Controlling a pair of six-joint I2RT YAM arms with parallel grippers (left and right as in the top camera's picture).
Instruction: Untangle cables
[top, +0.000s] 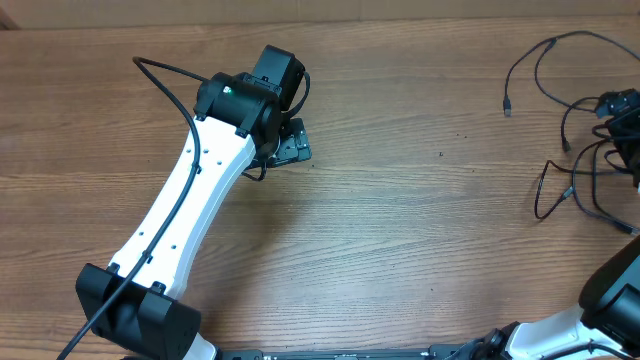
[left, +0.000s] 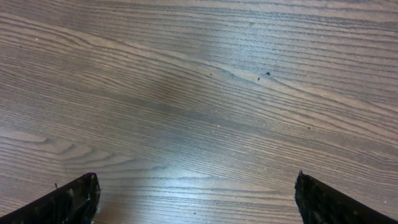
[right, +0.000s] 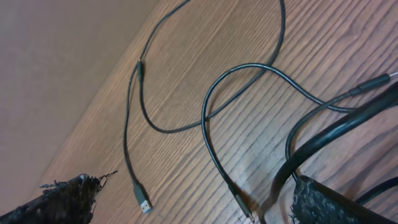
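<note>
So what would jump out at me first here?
Probably the big white-and-black left arm stretching diagonally over the left half of the wooden table. Next, the loose tangle of thin black cables at the table's far right edge, one ending in a small plug.

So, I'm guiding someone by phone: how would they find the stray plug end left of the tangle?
Go to the wooden table's right edge, where thin black cables lie tangled. One arcs out leftward; its plug is the leftmost end, lying alone on bare wood.
</note>
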